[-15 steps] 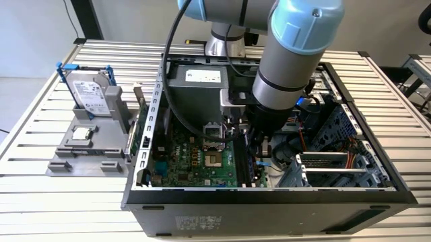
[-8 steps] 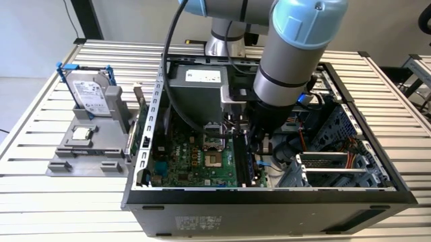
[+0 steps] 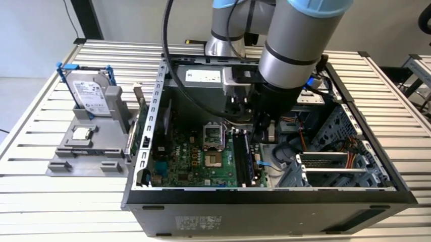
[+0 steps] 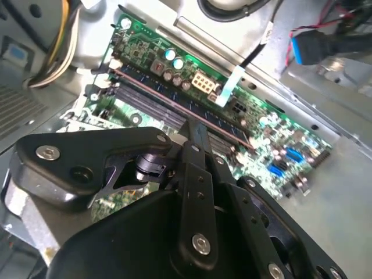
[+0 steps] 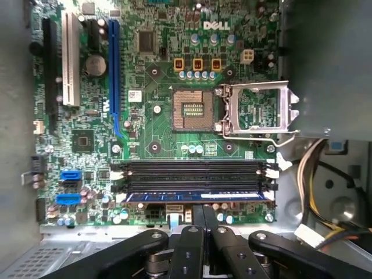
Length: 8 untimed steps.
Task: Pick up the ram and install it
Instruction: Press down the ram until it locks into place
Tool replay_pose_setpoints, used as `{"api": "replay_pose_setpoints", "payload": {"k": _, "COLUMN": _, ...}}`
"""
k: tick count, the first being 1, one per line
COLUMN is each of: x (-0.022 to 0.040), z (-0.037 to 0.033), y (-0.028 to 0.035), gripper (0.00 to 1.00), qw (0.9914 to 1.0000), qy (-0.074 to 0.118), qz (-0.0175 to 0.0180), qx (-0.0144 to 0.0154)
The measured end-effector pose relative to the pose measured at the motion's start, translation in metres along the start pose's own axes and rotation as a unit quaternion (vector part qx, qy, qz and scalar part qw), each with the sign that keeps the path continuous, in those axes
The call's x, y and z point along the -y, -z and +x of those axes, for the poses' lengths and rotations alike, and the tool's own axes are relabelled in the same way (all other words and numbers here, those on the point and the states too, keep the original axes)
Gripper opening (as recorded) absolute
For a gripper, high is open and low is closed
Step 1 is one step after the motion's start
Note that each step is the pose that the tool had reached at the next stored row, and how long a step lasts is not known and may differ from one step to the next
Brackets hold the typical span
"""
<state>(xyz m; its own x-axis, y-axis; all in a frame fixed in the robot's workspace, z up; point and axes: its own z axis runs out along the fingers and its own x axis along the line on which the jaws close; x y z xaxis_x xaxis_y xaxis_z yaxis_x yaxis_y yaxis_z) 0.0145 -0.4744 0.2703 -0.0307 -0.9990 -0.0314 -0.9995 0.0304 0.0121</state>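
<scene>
Open PC case (image 3: 145, 151) on slatted table (image 3: 40, 131). Green motherboard (image 3: 195, 161) lies inside w/ open processor socket (image 5: 192, 110) near its middle. Outside the case, at exterior view's left: grey holder (image 3: 88, 151) w/ silver hard drive (image 3: 91, 93) upright, small square chip (image 3: 81, 133), prob. the processor, in front of it.

The exterior view looks down from high and in front of the open computer case (image 3: 269, 196), well back, taking in the slatted table (image 3: 40, 201) and the arm (image 3: 296, 55) coming in from twelve o'clock. The first wrist view faces straight down on the motherboard (image 5: 151, 122), near, with the gripper (image 5: 200, 218) at six o'clock. The second wrist view looks along the gripper (image 4: 195, 131) at a slant, very near the board (image 4: 273, 133), which runs from ten o'clock to four o'clock. All three share the memory slots (image 3: 243, 156) (image 4: 151, 96) (image 5: 195, 177).
</scene>
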Motion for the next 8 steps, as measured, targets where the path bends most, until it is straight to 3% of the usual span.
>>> {"api": "replay_pose_setpoints", "payload": {"k": 8, "x": -0.0004, "z": -0.0011, "y": 0.0363, "gripper": 0.00, "qw": 1.00000, "qy": 0.000, "qz": 0.0000, "qx": 0.0001}}
